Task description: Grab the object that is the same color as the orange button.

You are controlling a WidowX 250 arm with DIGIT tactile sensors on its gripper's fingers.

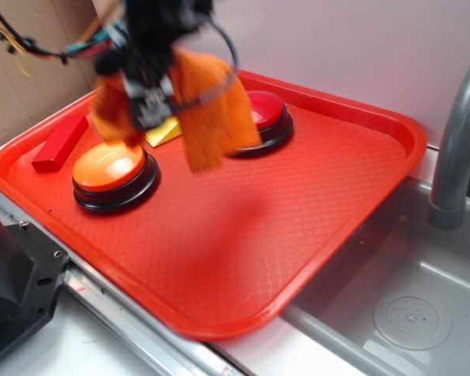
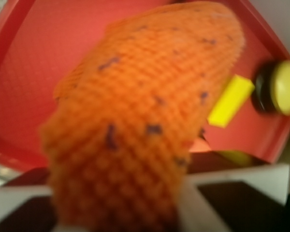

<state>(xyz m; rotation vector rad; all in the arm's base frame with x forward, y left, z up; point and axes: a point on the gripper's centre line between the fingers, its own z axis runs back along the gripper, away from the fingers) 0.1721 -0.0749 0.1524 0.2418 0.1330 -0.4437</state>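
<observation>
My hand [image 1: 153,98] was pinched on the orange cloth [image 1: 211,106], which hung lifted above the red tray [image 1: 360,196]. Just below sat the orange button [image 1: 110,168]. Beside it lay a yellow block [image 1: 163,133] and a red block [image 1: 60,143]. Farther off stood the red button [image 1: 266,113], partly behind the cloth.
</observation>
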